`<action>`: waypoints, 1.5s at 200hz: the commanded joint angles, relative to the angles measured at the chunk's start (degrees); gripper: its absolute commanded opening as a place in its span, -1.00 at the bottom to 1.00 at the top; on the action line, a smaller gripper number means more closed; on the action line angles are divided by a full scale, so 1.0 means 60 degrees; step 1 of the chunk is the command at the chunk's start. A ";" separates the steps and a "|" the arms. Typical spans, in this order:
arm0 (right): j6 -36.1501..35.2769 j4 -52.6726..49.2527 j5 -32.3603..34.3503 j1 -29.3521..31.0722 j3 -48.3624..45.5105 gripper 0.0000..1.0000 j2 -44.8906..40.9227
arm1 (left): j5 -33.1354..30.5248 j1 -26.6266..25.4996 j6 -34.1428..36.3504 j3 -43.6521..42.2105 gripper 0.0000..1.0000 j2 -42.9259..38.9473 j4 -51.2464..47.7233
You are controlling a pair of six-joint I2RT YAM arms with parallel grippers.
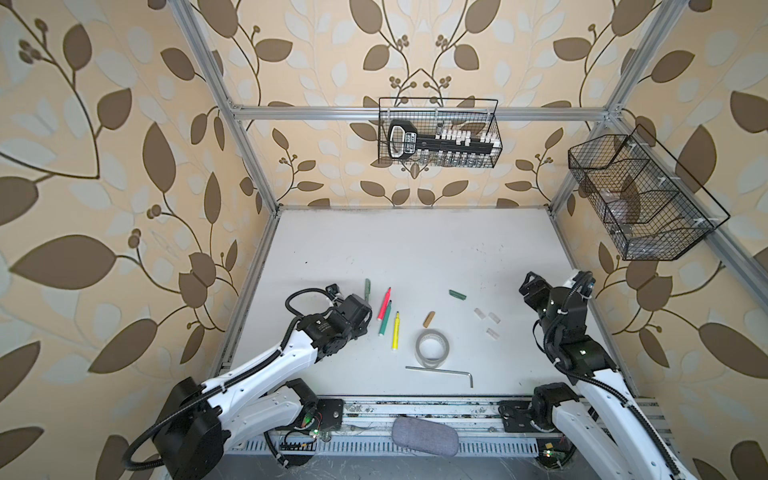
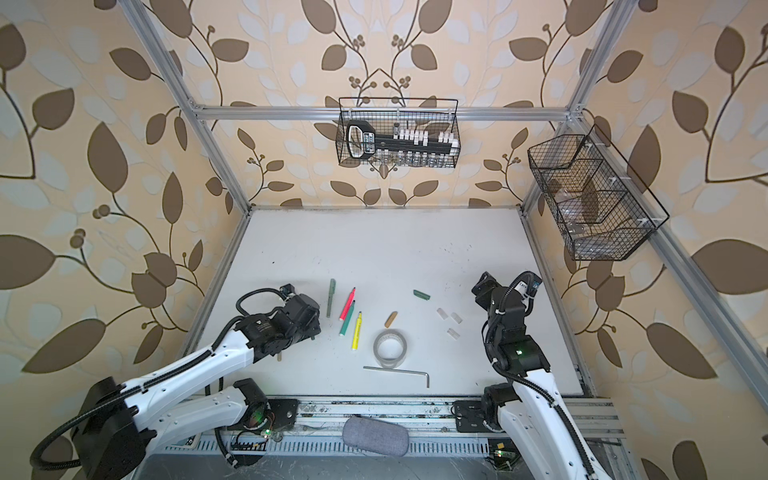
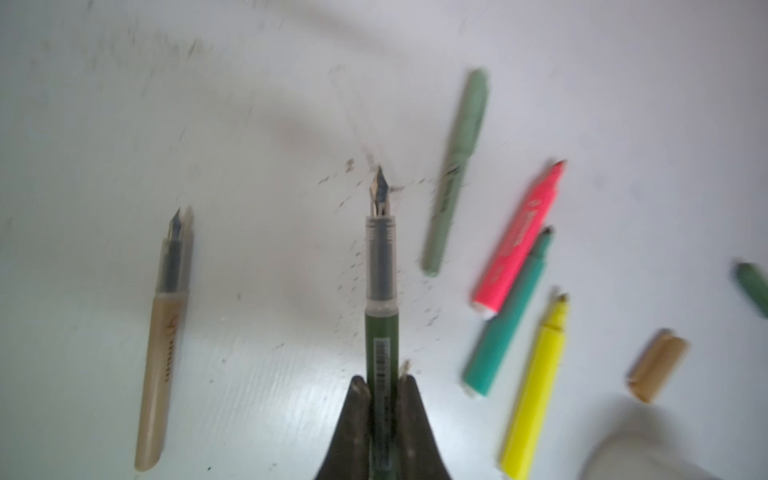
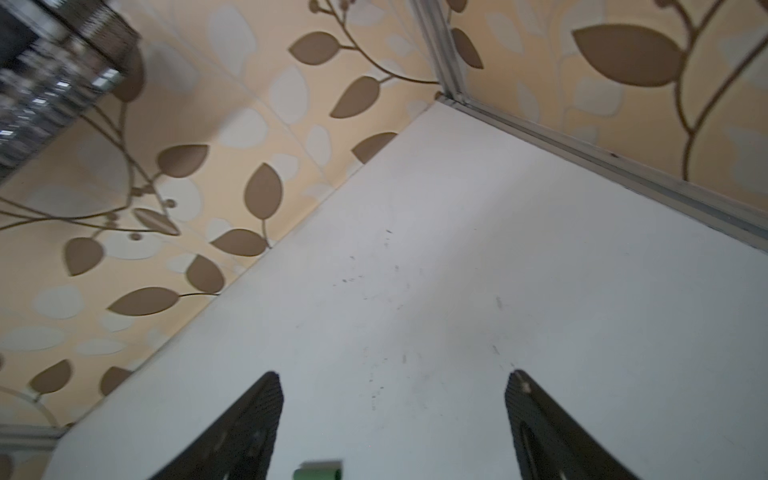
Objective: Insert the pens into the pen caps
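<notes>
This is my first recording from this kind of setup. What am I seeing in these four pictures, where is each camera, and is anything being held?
Two robot arms stand at the near edge of a white table, and each ends in a two-fingered pincer. Two pictures look down on the whole scene from above, side by side. The other two come from a camera on each arm's wrist.

The left pincer is shut on a dark green pen with a bare nib. The right pincer is open and empty.

On the table lie a tan pen, a grey-green pen, a pink marker, a green marker, a yellow marker, a tan cap, a green cap, three clear caps, a tape roll and a hex key.
</notes>
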 commanded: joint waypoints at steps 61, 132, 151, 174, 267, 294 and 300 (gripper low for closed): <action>0.0802 0.0011 -0.0751 0.5543 0.2006 0.74 0.1326 | 0.2882 -0.0733 0.3865 0.1920 -1.00 0.0840 0.3533; 0.1494 0.1570 -0.0832 0.7158 0.2145 0.68 0.2602 | 0.3050 -0.1761 0.4526 0.1100 -1.00 0.0972 0.5463; 0.1459 0.1663 -0.0363 0.7472 0.2123 0.67 0.2583 | 0.3077 -0.1761 0.4575 0.1104 -1.00 0.0970 0.5440; 0.1545 0.1719 -0.0226 0.7554 0.2091 0.63 0.2756 | 0.3367 -0.1776 0.4575 0.1098 -1.00 0.0876 0.5518; 0.1769 0.2258 -0.0796 0.7559 0.2332 0.46 0.3884 | 0.4227 -0.1819 0.4578 0.1018 -1.00 0.0955 0.5920; 0.1754 0.2306 -0.0792 0.7566 0.2512 0.36 0.4210 | 0.4361 -0.1878 0.4629 0.1010 -1.00 0.0934 0.5978; 0.1731 0.2324 -0.0793 0.7550 0.2553 0.34 0.4263 | 0.4403 -0.1892 0.4644 0.1004 -1.00 0.0941 0.6003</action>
